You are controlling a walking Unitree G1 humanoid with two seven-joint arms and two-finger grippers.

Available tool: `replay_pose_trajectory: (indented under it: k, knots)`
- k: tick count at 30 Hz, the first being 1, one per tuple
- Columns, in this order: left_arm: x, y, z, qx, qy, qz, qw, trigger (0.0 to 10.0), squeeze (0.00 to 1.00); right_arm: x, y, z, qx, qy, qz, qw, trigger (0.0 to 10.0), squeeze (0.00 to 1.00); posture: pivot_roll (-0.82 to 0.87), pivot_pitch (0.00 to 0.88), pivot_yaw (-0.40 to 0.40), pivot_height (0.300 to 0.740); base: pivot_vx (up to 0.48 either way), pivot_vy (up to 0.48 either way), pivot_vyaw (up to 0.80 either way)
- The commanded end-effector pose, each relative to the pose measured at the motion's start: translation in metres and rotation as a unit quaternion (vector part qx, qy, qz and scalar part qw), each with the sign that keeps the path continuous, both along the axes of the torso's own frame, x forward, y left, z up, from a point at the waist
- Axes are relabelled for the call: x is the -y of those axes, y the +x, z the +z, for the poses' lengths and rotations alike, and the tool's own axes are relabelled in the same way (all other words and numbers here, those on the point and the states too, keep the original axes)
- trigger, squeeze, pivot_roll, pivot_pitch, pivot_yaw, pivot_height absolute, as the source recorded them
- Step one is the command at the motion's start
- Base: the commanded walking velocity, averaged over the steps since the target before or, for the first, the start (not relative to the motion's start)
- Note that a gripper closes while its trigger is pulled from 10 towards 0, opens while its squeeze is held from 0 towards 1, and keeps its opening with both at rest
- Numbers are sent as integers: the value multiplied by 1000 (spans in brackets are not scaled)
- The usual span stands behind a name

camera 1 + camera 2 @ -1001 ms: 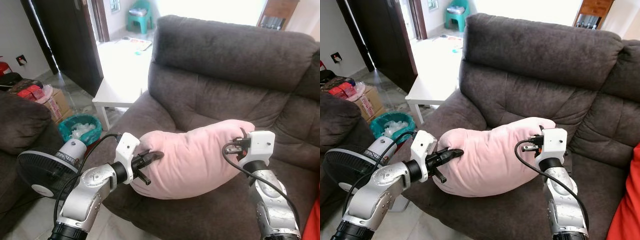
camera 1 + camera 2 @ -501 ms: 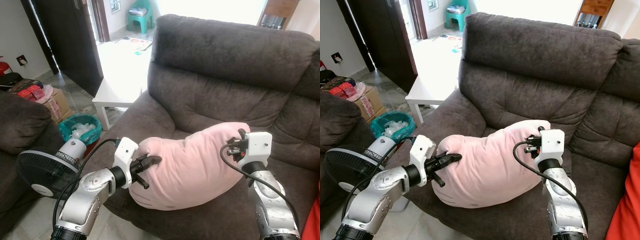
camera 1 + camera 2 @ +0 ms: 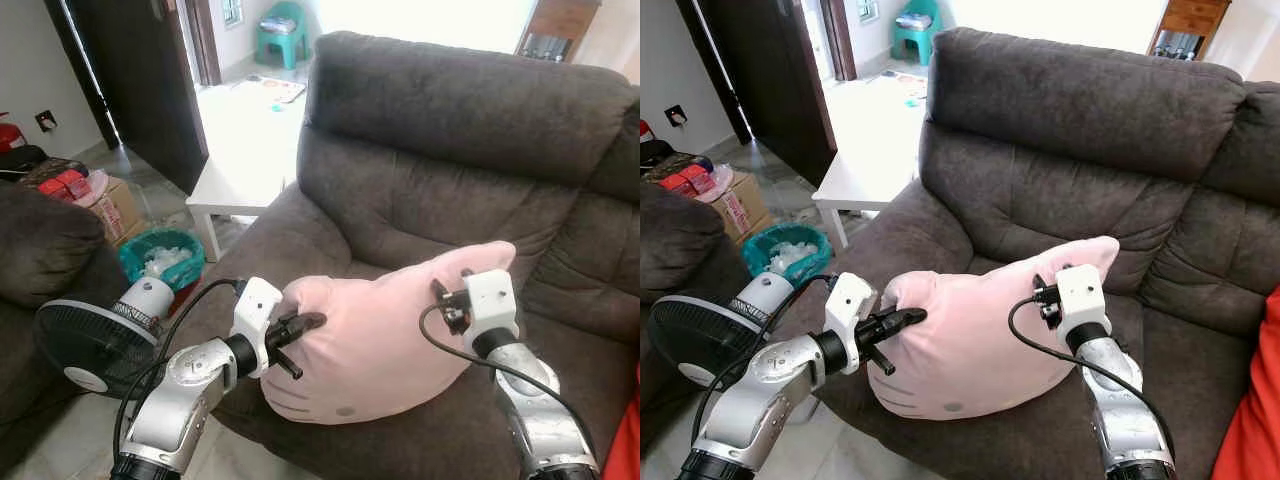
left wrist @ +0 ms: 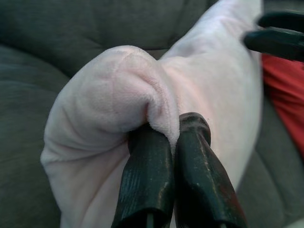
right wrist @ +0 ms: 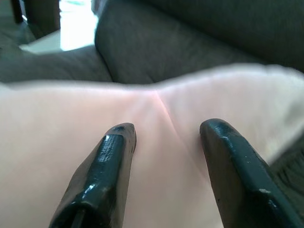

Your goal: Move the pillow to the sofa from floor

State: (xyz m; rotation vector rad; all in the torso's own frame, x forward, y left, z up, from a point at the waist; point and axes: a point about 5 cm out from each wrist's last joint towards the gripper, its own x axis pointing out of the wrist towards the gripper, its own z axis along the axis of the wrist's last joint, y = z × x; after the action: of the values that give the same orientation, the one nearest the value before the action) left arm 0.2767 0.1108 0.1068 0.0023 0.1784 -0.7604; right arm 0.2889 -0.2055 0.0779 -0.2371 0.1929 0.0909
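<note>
Our left gripper [image 4: 164, 130] was pinched tight on a fold at the near end of the pink pillow [image 3: 385, 335], both black fingers [image 4: 147, 175] pressed together with plush bulging over their tips. Our right gripper [image 5: 164, 137] stood with its fingers spread wide, their tips against the pillow's far end, gripping nothing. Between the two grippers the pillow lay on the seat of the dark grey sofa [image 3: 450, 130], its lower edge short of the front. Beyond our left gripper, on the floor, stood a black fan [image 3: 85, 340], a green bin [image 3: 160, 257] and a white table [image 3: 235, 185].
</note>
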Motion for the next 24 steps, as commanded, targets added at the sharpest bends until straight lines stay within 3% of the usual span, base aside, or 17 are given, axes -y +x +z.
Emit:
replay_pose_trajectory:
  k: [1, 5, 12, 13, 16, 17, 19, 21, 24]
  knots:
    - [-10, 7, 2, 22, 8, 42, 999, 10000, 0, 7, -2, -3, -9, -7, -16, 1000, 10000, 0, 59, 25, -37, 740, 0, 0, 0]
    - [-36, 19, -5, 31, 38, 149, 988, 10000, 0, 12, -7, -11, -21, -22, -28, 999, 10000, 0, 57, 25, -36, 740, 0, 0, 0]
    - [-65, 21, -19, 22, 78, 241, 967, 10000, 0, 33, -19, -30, -39, -38, -100, 993, 10000, 0, 58, 26, -37, 740, 0, 0, 0]
    - [-74, 20, -25, 24, 94, 282, 954, 10000, 0, 38, -27, -42, -58, -49, -115, 990, 10000, 0, 53, 27, -35, 740, 0, 0, 0]
    - [-84, 19, -29, 34, 102, 339, 935, 10000, 0, 42, -36, -56, -84, -54, -127, 987, 10000, 0, 53, 27, -36, 740, 0, 0, 0]
    - [-93, 18, -30, 36, 106, 392, 913, 10000, 0, 42, -44, -67, -105, -54, -132, 984, 10000, 0, 55, 27, -36, 740, 0, 0, 0]
    - [-96, 17, -31, 34, 106, 409, 906, 10000, 0, 42, -47, -71, -111, -53, -133, 983, 10000, 0, 55, 27, -36, 740, 0, 0, 0]
    - [-103, 13, -32, 39, 113, 452, 884, 10000, 0, 38, -57, -84, -135, -51, -130, 981, 10000, 0, 54, 27, -35, 740, 0, 0, 0]
    - [-105, 12, -37, 23, 110, 468, 877, 10000, 0, 37, -63, -92, -151, -51, -135, 978, 10000, 0, 51, 26, -33, 740, 0, 0, 0]
